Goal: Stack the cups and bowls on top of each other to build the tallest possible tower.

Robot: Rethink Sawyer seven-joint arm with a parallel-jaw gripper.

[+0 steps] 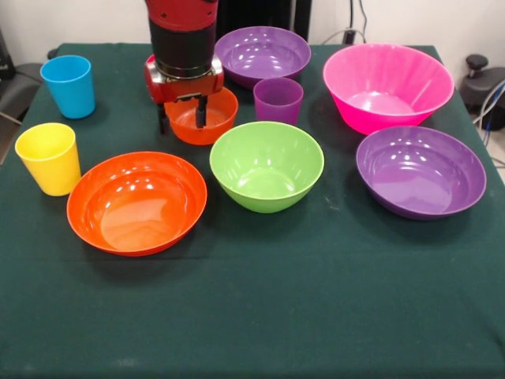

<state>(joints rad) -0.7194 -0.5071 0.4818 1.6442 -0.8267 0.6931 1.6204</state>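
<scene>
Robot jaws (182,118) hanging over a small orange bowl (203,117) on a green surface (260,300).
Jaws spread apart, straddling the bowl's near-left rim — one finger outside, one inside. All bowls and cups are sitting upright, mouths up, empty — none stacked.

Four cups counted: one blue cup (68,85), one yellow cup (50,158), one purple cup (278,100), one red cup mostly hidden behind the gripper. Six bowls counted, placed against the green bowl (267,166) at centre: one wide orange bowl (136,202) to its left, one small orange bowl (203,117) behind-left, one purple bowl (263,54) behind, one pink bowl (387,85) behind-right, a second purple bowl (420,171) to its right. Nothing is stacked.
</scene>
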